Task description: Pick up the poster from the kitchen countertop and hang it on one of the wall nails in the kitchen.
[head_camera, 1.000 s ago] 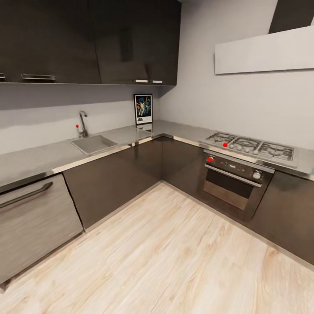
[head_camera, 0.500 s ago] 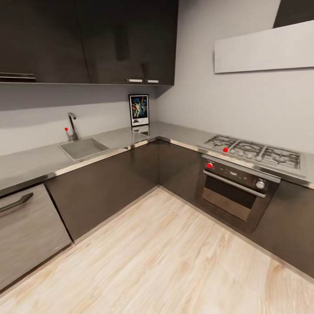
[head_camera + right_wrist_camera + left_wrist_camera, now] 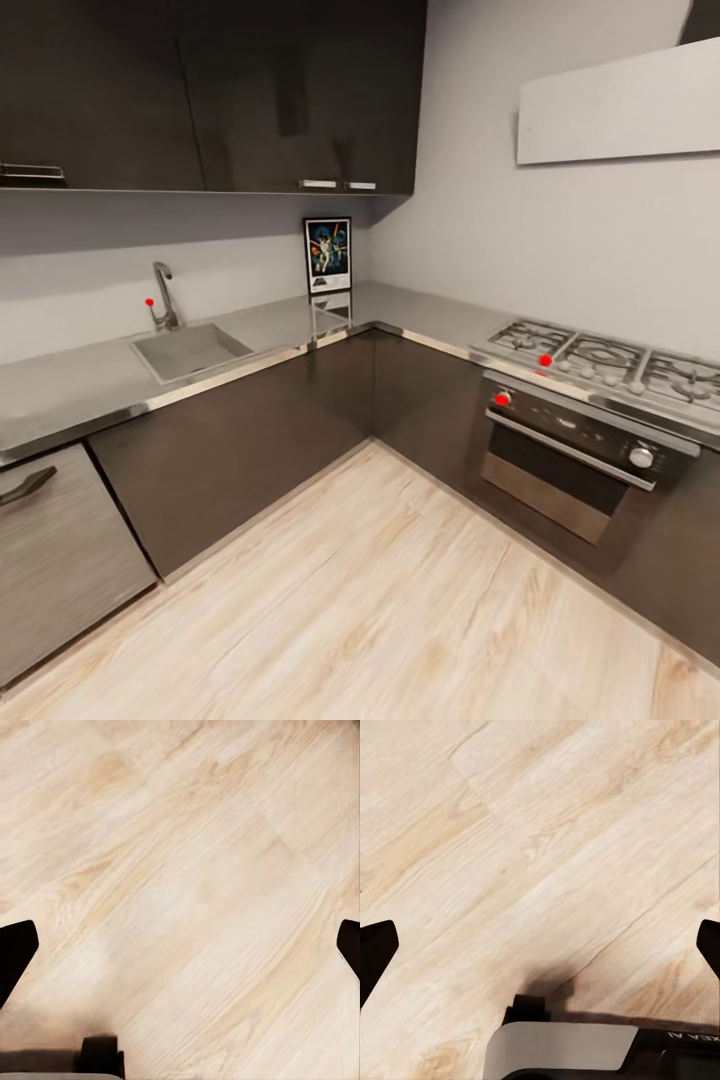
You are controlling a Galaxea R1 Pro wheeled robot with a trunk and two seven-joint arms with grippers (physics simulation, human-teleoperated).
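The poster (image 3: 328, 255) stands upright in the far corner of the kitchen countertop (image 3: 90, 375), leaning against the light-grey wall under the dark upper cabinets. It has a thin black frame, a white border and colourful figures on dark blue. No nail heads can be made out on the wall at this distance. In the left wrist view my left gripper (image 3: 540, 949) is open over the wooden floor, its dark fingertips (image 3: 375, 952) far apart. In the right wrist view my right gripper (image 3: 180, 949) is likewise open above the floor, with nothing between its fingers.
A sink (image 3: 190, 350) with a tap (image 3: 163, 295) is set into the left run of the worktop. A gas hob (image 3: 610, 358) and oven (image 3: 570, 460) fill the right run, below a pale hood (image 3: 620, 105). Pale wooden floor (image 3: 380, 590) lies between me and the cabinets.
The whole head view has shifted: the camera has come closer to the corner and turned a little, so the hob sits further right. The poster stands where it was.
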